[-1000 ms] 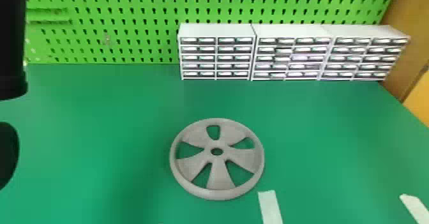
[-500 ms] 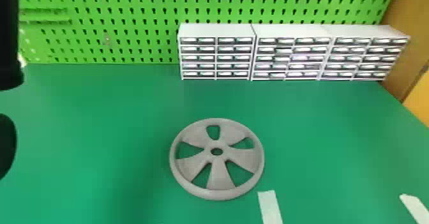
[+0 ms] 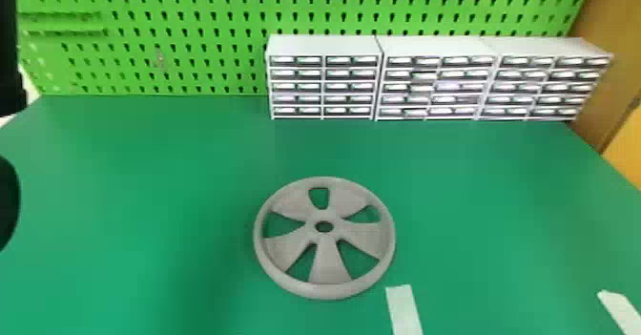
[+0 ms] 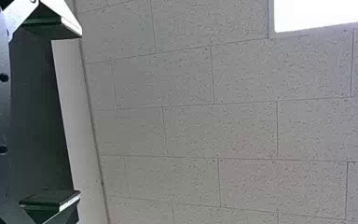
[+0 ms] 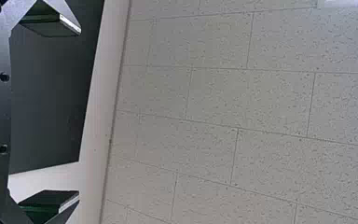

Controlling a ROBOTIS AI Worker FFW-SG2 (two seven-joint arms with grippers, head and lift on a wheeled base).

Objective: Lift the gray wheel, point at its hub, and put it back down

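"Green pegboard (image 3: 234, 7) behind the white drawer cabinets (image 3: 324, 47), green table (image 3: 477, 191) in front of them. So what's changed?"

"Both arms, slightly. The left one has slid further outward, well to the left of the cabinets. The gray wheel (image 3: 326, 267) hasn't budged: flat on the table, in front of the cabinets, with its hub (image 3: 324, 214) facing up."

"Meaning what for the job?"

"No lift under way, I'd say. Either it's yet to begin or the wheel is already back down; I can't tell which. If it's yet to begin, an arm has to come back in and take the rim."

"And the pincers?"

"Left gripper (image 4: 80, 114): fingers spread wide, nothing between them. Right gripper (image 5: 79, 113): same, wide apart and empty. Both wrist cameras look at the ceiling (image 4: 191, 130), so I can't place either gripper against the cabinets."

"Anything in those cabinets?"

"Three units in a row, small drawers in stacked rows. They look closed, and I can't make out what they hold."
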